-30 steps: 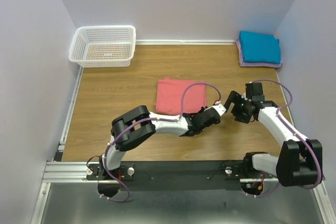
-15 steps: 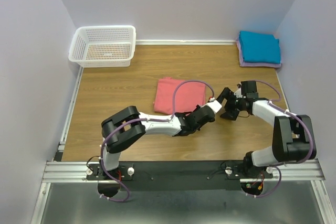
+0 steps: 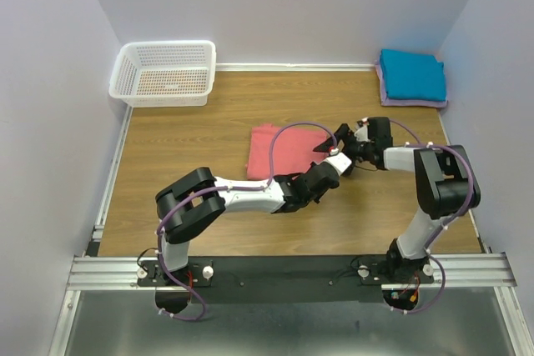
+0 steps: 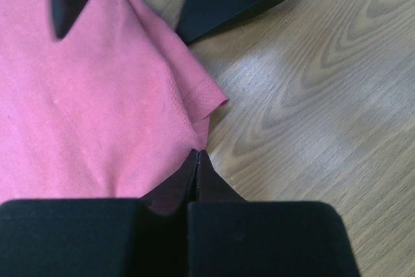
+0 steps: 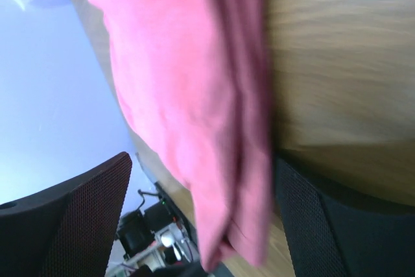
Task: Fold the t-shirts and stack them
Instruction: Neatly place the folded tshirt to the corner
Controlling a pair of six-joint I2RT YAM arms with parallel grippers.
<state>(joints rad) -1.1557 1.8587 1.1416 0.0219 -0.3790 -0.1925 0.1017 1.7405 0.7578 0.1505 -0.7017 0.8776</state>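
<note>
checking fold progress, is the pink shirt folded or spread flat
Folded: the salmon-pink t-shirt lies as a compact rectangle, and the right wrist view shows stacked layers at its edge.

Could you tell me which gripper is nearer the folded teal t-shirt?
Right. The right gripper is left of the teal t-shirt, at the pink t-shirt's edge; the left gripper pinches its near corner, farther away.
</note>
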